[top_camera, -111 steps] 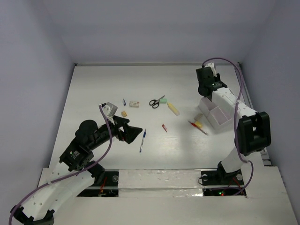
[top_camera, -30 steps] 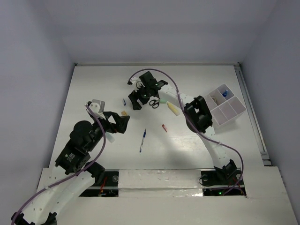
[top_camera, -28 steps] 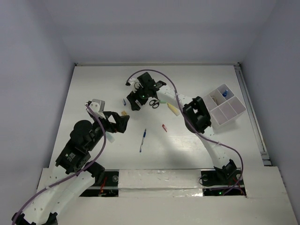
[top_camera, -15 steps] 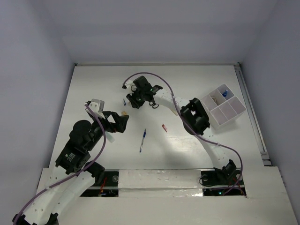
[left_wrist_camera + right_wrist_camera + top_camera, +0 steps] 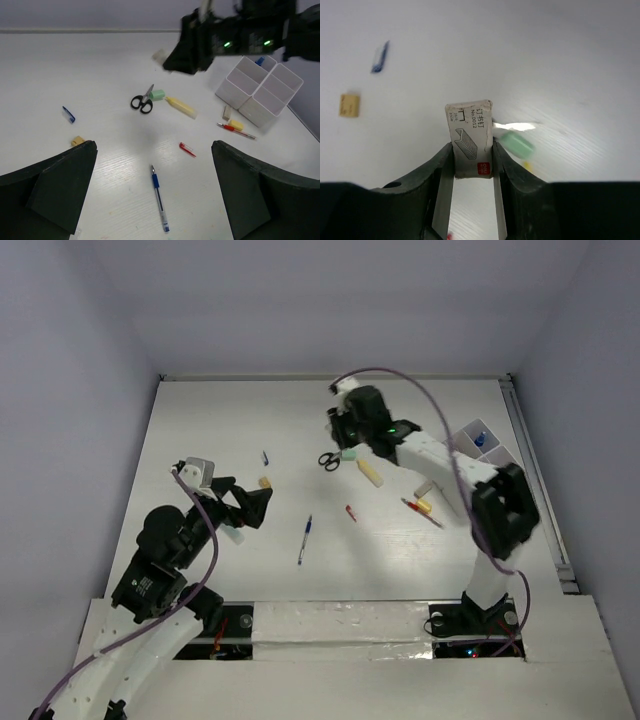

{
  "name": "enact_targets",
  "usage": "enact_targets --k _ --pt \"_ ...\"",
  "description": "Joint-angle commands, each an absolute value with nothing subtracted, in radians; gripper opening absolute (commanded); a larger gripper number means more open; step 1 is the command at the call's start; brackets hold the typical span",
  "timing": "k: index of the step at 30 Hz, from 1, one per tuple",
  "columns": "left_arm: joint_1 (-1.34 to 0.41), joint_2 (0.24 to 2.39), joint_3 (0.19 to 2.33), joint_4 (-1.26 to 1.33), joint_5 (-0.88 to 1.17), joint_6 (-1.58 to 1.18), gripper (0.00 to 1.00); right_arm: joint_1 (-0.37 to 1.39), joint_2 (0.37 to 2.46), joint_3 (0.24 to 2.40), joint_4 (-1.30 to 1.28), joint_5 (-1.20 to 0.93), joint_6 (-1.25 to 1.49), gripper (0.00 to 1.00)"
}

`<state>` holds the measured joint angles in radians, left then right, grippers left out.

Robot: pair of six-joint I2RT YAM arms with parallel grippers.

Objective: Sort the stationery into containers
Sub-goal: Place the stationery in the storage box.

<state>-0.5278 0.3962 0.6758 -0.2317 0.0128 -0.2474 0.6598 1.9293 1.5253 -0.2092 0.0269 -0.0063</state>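
One staple box (image 5: 471, 137), printed "No.0012", clamped in right gripper (image 5: 472, 155); left gripper (image 5: 153, 146) wide.

From where I stand, the right arm's tool (image 5: 338, 435) hangs over the white desk (image 5: 200, 420), just beyond the black scissors (image 5: 329, 460) and mint green eraser (image 5: 348, 454). A pale yellow marker (image 5: 371, 473) lies beside them. A blue-white pen (image 5: 304, 538) lies well apart, near the left tool (image 5: 248, 502).

Tray (image 5: 231, 94) far R on table (image 5: 200, 420). In front of it pencil (image 5: 422, 511), block (image 5: 424, 505) touching it. Ctr-far: scissors (image 5: 329, 460), eraser (image 5: 348, 454) just beside on R, marker (image 5: 371, 473) R of that. Staple box (image 5: 470, 130) up btw fingers of right gripper (image 5: 472, 155), above table nr eraser. Pen (image 5: 304, 538) ctr, nearer; small bit (image 5: 351, 512) btw pen & marker. L of scissors, apart: cap-like piece (image 5: 265, 457), cube (image 5: 265, 482) in front of it.
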Motion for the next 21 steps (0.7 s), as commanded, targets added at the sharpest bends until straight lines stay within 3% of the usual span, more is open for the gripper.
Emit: enact_targets --k 1,6,10,21 --pt "-0.523 0.362 0.684 -0.175 0.06 -0.233 0.99 0.56 1.673 1.378 -0.159 0.222 0.101 0.11" --pt "-0.552 0.319 0.681 -0.173 0.057 -0.233 0.99 0.428 1.392 1.174 -0.307 0.327 0.117 0.12" --pt "-0.589 0.305 0.681 -0.176 0.049 -0.233 0.99 0.329 1.309 1.129 -0.434 0.437 0.1 0.13" --pt "-0.607 0.27 0.683 -0.179 0.04 -0.233 0.99 0.206 1.462 1.195 -0.555 0.541 0.022 0.14"
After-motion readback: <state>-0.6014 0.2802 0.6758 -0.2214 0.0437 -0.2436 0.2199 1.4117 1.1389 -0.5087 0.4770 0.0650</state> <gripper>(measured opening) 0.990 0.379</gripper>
